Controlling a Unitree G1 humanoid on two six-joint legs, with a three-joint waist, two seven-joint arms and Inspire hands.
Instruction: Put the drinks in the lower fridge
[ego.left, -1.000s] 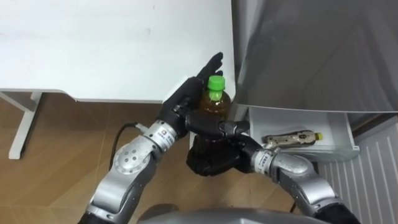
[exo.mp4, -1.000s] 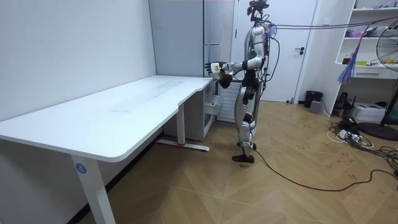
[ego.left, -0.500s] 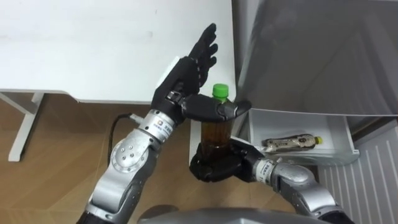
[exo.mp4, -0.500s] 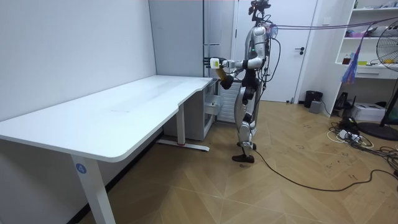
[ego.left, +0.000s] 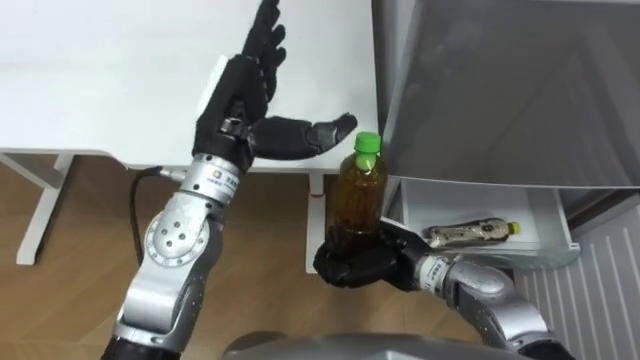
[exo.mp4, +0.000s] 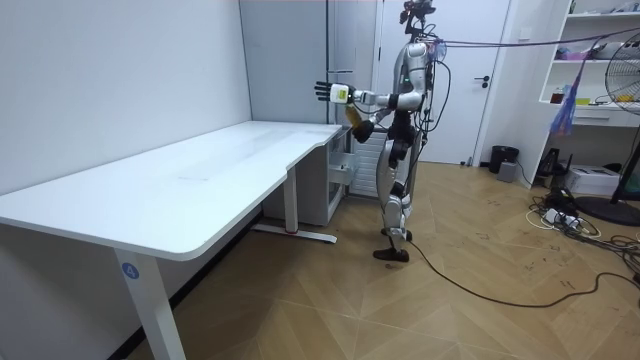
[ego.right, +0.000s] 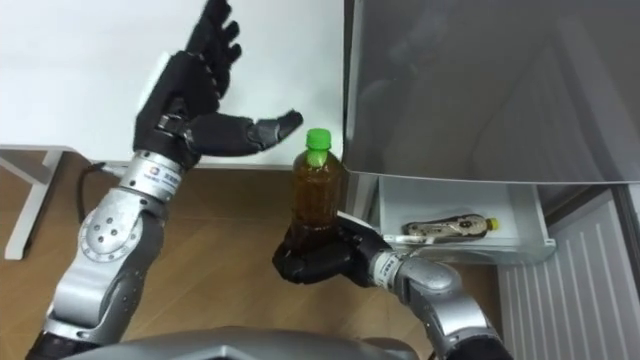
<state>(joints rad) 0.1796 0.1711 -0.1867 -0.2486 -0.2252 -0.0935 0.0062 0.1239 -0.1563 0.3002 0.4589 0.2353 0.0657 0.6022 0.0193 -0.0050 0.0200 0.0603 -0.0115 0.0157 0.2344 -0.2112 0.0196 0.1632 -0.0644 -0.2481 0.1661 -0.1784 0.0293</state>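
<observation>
The right hand (ego.left: 360, 265) curls round the base of the upright green-capped tea bottle (ego.left: 361, 190), just beside the open drawer (ego.left: 470, 195); the left hand (ego.left: 245, 95) hovers over the white desk (ego.left: 120, 80), fingers spread, empty; gripped so low, the bottle could tip, or knock the grey fridge door (ego.left: 500, 90).

Base of bottle (ego.left: 361, 195) inside right hand (ego.left: 352, 268); left hand (ego.left: 238, 100) fingertips (ego.left: 270, 12) past top edge.

the bottle (ego.left: 361, 195) of amber drink with a green cap is upright in the air, its base clasped in the right robot hand (ego.left: 352, 266), just off the near right corner of the surface (ego.left: 150, 90), beside the open lower fridge drawer (ego.left: 545, 215).
</observation>
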